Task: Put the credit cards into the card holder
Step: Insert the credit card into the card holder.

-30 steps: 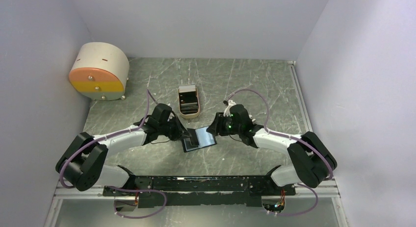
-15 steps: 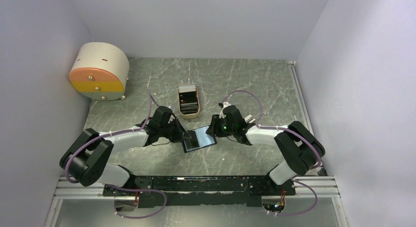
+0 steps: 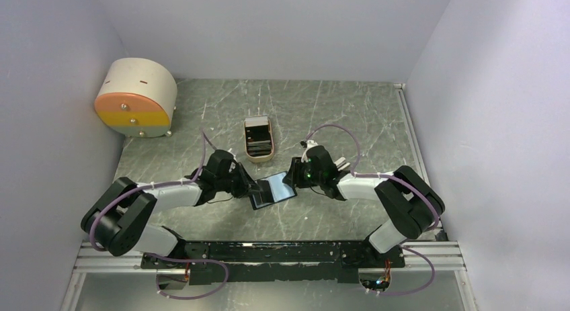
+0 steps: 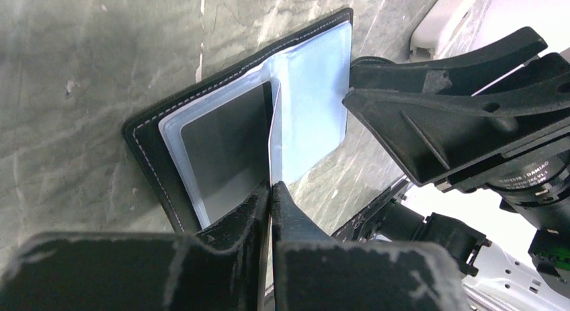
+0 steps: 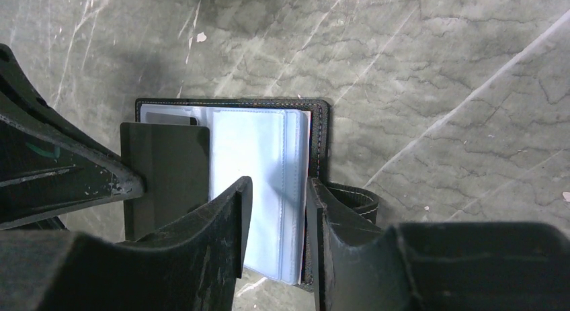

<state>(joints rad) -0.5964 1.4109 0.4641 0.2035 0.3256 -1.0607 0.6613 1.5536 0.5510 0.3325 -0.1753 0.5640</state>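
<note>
Card holder (image 3: pixel 274 189): black bifold with pale stitching on the cover edge and glossy blue-grey pocket pages; lying open on grey marbled table (image 3: pixel 336 116), between both grippers.
Snap tab (image 5: pixel 353 198): black loop at 3 o'clock edge of card holder, partly behind right finger.
Dark card (image 5: pixel 165 170): thin, plain dark grey face; held over 9 o'clock half of card holder; seen edge-on as a pale line in left wrist view.
Credit cards (image 3: pixel 259 144): stack in beige tray (image 3: pixel 258 158), at 12 o'clock of card holder and apart from it; mostly dark, whitish at far end.
Left gripper (image 4: pixel 271 187): at 9 o'clock of card holder, jaws closed tight on near edge of dark card.
Right gripper (image 5: pixel 277 187): at 3 o'clock of card holder, jaws a narrow gap apart, straddling outer strip of pocket page; pressing or only touching, cannot tell.
Hidden: whether dark card edge sits inside a pocket or on top, not discernible; near edge of card holder covered by right fingers (image 5: pixel 228 224); card print unreadable.
Round box (image 3: pixel 136 97): beige and orange, far corner at 10 o'clock.
</note>
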